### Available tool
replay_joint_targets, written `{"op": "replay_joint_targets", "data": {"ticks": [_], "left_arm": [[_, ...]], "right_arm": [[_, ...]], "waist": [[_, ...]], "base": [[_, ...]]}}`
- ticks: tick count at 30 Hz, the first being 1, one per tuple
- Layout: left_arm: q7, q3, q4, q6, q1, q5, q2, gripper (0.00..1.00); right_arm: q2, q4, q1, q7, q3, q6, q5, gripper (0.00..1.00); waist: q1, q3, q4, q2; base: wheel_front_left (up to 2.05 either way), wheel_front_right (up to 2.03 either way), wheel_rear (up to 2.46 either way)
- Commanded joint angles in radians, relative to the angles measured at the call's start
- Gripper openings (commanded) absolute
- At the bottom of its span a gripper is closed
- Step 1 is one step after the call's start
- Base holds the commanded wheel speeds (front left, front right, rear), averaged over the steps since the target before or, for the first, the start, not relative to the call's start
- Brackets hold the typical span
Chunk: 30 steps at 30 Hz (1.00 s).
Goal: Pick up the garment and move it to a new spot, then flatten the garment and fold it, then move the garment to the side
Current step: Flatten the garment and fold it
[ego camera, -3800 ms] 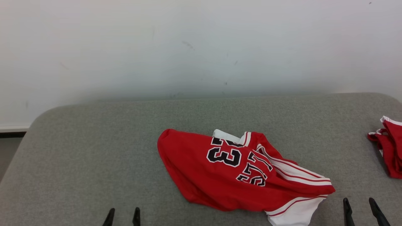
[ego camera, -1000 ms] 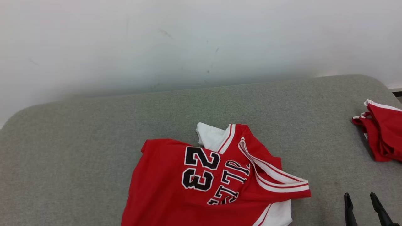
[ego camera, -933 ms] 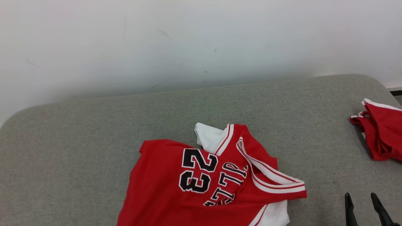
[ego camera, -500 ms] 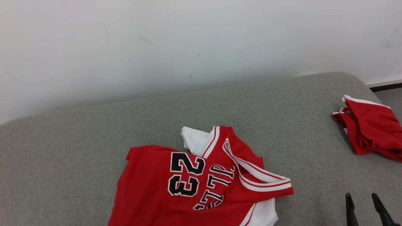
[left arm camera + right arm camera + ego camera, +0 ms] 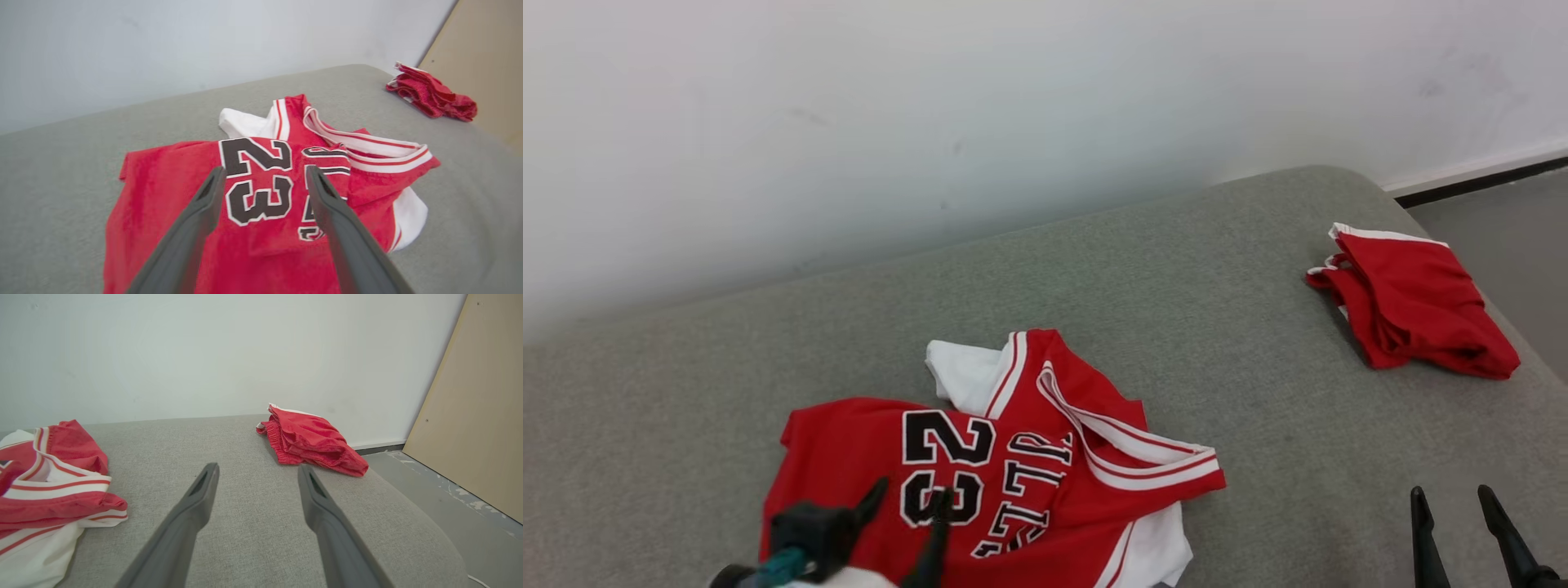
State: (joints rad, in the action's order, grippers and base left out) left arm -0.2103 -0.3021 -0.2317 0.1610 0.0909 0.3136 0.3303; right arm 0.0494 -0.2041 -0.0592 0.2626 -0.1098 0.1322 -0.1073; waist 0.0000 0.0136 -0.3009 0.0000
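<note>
**Jersey on the table, both grippers empty: flattening comes next**

Nearest the robot, the left gripper (image 5: 913,490) hangs over the lower half of the red sleeveless jersey with white trim and a black "23" (image 5: 849,441). Its fingers are spread apart and grip nothing. Whether the fingertips brush the cloth is hard to tell from here.

At the lower right, the right gripper (image 5: 1452,490) is also parted and empty, over the bare grey woven tabletop (image 5: 1176,269) just beside the jersey.

The jersey lies near the middle of the table's near half, rumpled. A white-banded armhole is folded across the chest, and white cloth pokes out at the collar and the near right corner.

The jersey probably flattens best if each gripper pinches one layer at an opposite edge: the right takes the folded-over band, the left the left side. Drawing them apart low over the surface should spread the cloth without bunching.

Further back, a folded pile of red shorts (image 5: 1417,302) sits by the far right edge, well apart from the jersey.
</note>
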Motion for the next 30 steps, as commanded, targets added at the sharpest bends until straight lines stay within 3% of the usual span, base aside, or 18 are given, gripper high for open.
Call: {"op": "replay_joint_targets", "data": {"ticks": [1, 5, 15, 22, 30], "left_arm": [[-0.001, -0.05, 0.028, -0.021, -0.069, -0.003, -0.049, 1.0], [-0.013, -0.142, 0.11, -0.075, -0.175, -0.012, -0.117, 1.0], [-0.034, -0.254, 0.312, -0.157, -0.354, -0.045, -0.188, 1.0], [-0.04, -0.309, 0.454, -0.208, -0.457, -0.063, -0.214, 1.0], [-0.026, -0.336, 0.598, -0.217, -0.529, -0.1, -0.213, 1.0]], "right_arm": [[0.003, 0.002, 0.019, 0.002, 0.003, -0.003, -0.008, 1.0], [0.003, 0.001, 0.032, 0.002, 0.016, -0.003, -0.017, 1.0], [0.003, 0.005, 0.056, 0.001, 0.02, -0.003, -0.049, 1.0], [0.003, 0.026, 0.045, 0.001, -0.01, -0.003, -0.078, 1.0], [0.003, 0.033, 0.04, 0.001, -0.015, -0.003, -0.103, 1.0]], "waist": [[0.0, 0.014, -0.045, 0.0], [0.0, 0.031, -0.107, 0.0], [0.0, 0.075, -0.231, 0.0], [0.0, 0.115, -0.247, 0.0], [0.0, 0.141, -0.25, 0.0]], "base": [[0.0, 0.0, 0.0], [0.0, 0.0, 0.0], [0.0, 0.0, 0.0], [0.0, 0.0, 0.0], [0.0, 0.0, 0.0]]}}
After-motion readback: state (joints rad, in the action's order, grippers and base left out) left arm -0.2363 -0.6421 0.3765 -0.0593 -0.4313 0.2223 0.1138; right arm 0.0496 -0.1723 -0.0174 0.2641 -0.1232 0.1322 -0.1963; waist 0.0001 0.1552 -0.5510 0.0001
